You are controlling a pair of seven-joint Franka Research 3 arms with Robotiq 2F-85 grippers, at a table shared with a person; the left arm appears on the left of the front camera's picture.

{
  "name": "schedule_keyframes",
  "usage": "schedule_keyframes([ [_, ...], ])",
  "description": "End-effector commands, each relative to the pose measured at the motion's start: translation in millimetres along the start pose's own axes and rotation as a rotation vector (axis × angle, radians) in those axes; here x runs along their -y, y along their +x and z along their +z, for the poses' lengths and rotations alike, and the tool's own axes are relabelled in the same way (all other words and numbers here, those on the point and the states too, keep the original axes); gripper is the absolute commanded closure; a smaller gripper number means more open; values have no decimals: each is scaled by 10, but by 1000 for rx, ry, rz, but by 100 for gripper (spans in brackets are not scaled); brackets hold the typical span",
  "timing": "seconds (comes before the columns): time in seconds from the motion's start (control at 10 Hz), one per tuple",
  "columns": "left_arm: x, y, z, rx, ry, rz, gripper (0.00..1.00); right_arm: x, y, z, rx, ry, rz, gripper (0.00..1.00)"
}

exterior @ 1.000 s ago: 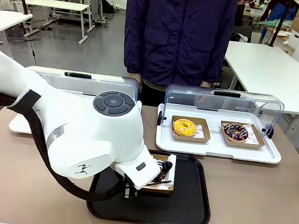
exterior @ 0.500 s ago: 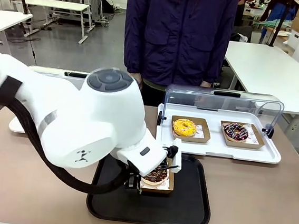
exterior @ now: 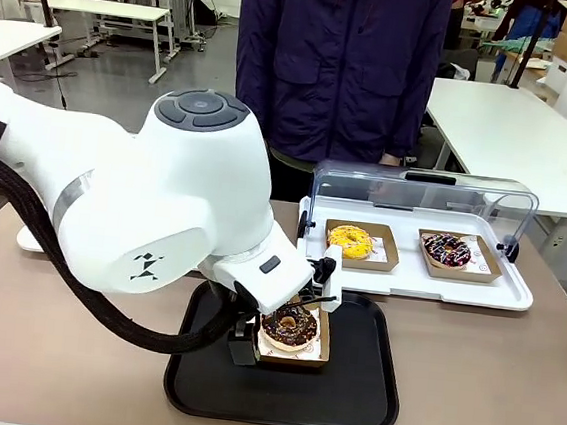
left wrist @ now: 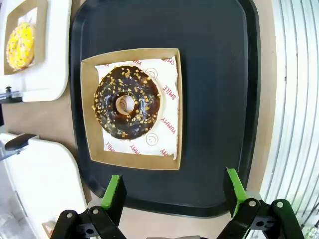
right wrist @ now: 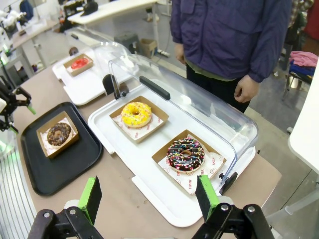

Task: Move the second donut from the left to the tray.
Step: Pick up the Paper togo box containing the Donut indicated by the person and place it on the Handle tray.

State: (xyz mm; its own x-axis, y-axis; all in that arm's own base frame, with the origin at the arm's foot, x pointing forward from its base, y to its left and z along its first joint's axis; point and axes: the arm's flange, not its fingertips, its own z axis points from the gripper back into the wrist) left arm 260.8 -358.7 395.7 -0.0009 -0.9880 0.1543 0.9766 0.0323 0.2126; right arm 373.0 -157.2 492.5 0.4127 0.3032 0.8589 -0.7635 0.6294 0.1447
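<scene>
Left wrist view looked straight down on the donut (left wrist: 127,102), dark chocolate with tan nut bits, sitting in its brown cardboard holder (left wrist: 131,108) on printed paper, on the black tray (left wrist: 209,74). The left gripper (left wrist: 174,194) hung above it, fingers apart and empty. Right wrist view showed the right gripper (right wrist: 149,196) likewise spread wide over the tabletop (right wrist: 119,209), plus a yellow donut (right wrist: 136,114) and a sprinkled one (right wrist: 186,154) in front of an open clear lid (right wrist: 199,107).
</scene>
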Motion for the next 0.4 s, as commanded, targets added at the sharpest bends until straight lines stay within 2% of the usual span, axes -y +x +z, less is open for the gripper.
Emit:
schedule_keyframes([
  [0.0,21,30,-15,6,7,1,0,21,8,-18,37,2,25,0],
  [0.3,21,30,-15,6,7,1,0,21,8,-18,37,2,25,0],
])
